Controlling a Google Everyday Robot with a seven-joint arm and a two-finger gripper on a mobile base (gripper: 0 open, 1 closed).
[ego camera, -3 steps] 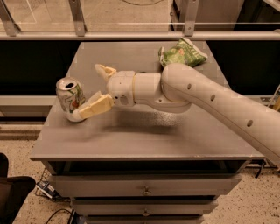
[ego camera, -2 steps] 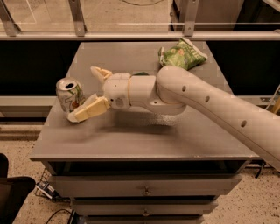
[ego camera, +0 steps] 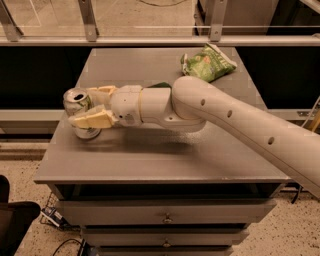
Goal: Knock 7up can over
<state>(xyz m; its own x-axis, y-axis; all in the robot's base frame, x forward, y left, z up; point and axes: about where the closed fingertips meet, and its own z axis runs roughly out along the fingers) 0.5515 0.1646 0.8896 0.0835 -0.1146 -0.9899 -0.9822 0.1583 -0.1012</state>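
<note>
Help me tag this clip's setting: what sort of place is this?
Probably an office or lab, not a home: grey drawer cabinet, glass partition with metal posts behind, loose cables on speckled floor. The gripper straddles the 7up can near the cabinet's left edge.

A small aluminium drink can [ego camera: 76, 101] with a silver top and pale, green-marked sides stands near the left edge of the grey table [ego camera: 150, 160], about midway between its front and back corners; its opened lid faces up and it seems to lean slightly toward that left edge; its lower body is partly hidden; the cream two-finger gripper [ego camera: 83, 106] straddles it, one finger [ego camera: 95, 119] across its front and the other behind, spread apart.
</note>
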